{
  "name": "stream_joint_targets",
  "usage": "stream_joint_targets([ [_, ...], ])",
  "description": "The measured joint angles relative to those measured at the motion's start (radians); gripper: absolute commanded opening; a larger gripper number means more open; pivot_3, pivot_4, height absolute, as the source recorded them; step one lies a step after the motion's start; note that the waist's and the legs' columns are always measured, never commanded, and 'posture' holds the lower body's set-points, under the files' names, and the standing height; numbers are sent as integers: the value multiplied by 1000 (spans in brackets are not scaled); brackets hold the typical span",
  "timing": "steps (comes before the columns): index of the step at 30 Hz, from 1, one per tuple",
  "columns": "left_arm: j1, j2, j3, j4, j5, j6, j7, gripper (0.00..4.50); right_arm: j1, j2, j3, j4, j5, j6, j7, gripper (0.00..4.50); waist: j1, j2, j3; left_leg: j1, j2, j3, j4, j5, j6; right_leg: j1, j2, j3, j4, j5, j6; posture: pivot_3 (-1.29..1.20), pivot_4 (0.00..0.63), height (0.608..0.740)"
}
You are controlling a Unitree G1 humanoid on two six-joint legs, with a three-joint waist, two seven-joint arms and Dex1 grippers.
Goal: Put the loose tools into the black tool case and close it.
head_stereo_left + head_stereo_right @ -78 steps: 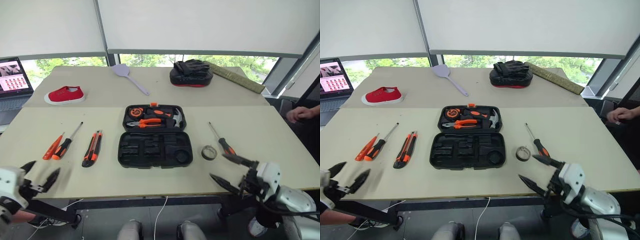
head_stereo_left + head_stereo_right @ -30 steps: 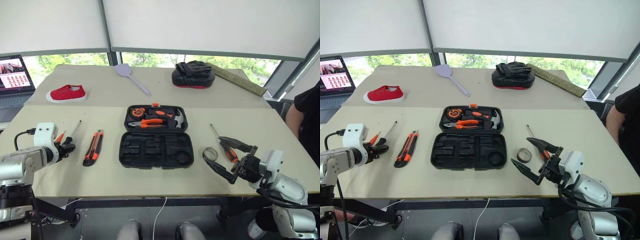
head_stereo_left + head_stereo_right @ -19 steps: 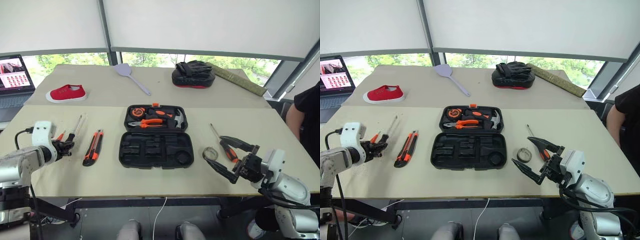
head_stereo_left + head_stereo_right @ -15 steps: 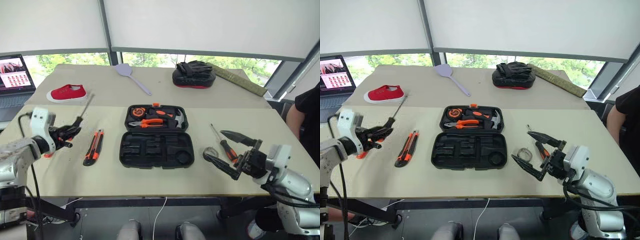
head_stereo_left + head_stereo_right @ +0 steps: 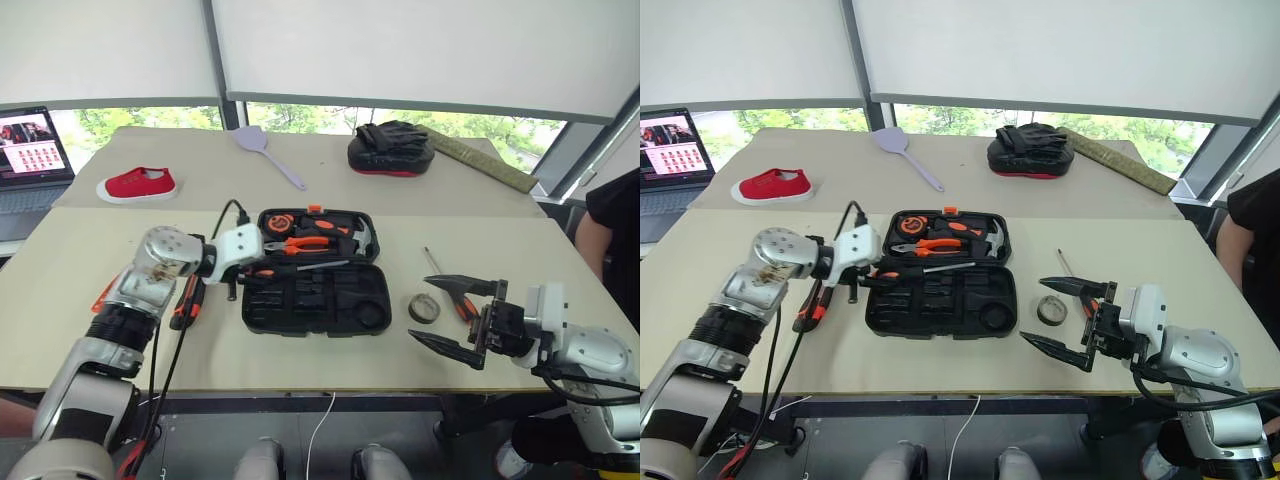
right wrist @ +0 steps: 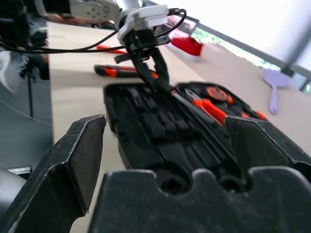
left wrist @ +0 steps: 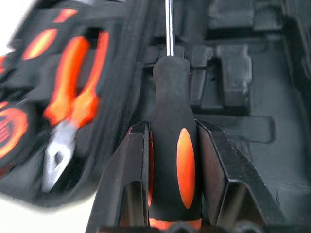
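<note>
Screwdriver point(image 7: 172, 160) clenched in left jaws over the open tool case point(image 5: 315, 300); right jaws spread.

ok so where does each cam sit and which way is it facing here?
Left eye, right eye: on the head, facing forward and down at the table; both arms show.
Left wrist: on the left arm, looking along the left gripper, shut on a screwdriver over the open tool case.
Right wrist: on the right arm, looking level across the case past the open right gripper.
Shared: right wrist and head views both show the left gripper holding the screwdriver over the case.
</note>
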Motion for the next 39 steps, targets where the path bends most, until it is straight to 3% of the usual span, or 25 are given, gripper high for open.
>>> stream_joint_targets([
  [11,-96,-71,-20,216,115,-199,68,934,62,6,-51,-8,-10,0,-41,4500,0,0,0,0,0,-2,3,0,1,2,0,0,1,0,1,0,150,740],
  [13,-99,-80,-20,228,119,-211,69,1944,71,7,-51,-19,-10,0,-46,4500,2,0,0,0,0,-2,3,0,1,2,0,0,1,0,2,0,150,740],
  [19,-92,-86,8,225,102,-240,71,3844,81,7,-51,-33,-9,4,-59,4500,3,1,0,0,0,-2,4,0,1,2,0,0,2,0,2,0,150,740],
  [22,-63,-126,113,197,-18,-149,65,3844,97,7,-51,-35,-7,20,-65,4500,2,0,0,-1,0,-3,4,0,1,1,0,-1,2,1,1,0,150,740],
  [25,-46,-146,201,132,-118,-8,79,3055,109,10,-55,-39,11,41,-78,4500,-1,0,0,-1,0,-3,4,-1,1,1,0,-1,2,2,-1,0,150,740],
  [33,110,-228,231,-5,-153,247,215,34,114,47,-58,-41,10,45,-116,4500,-9,1,-1,-1,0,-4,5,-1,1,2,0,-1,2,1,1,0,150,740],
  [39,153,-243,200,-97,-122,271,281,34,151,66,-60,-49,8,45,-137,4500,-2,2,-1,0,0,-5,5,-1,1,3,0,-1,2,1,1,0,150,740],
])
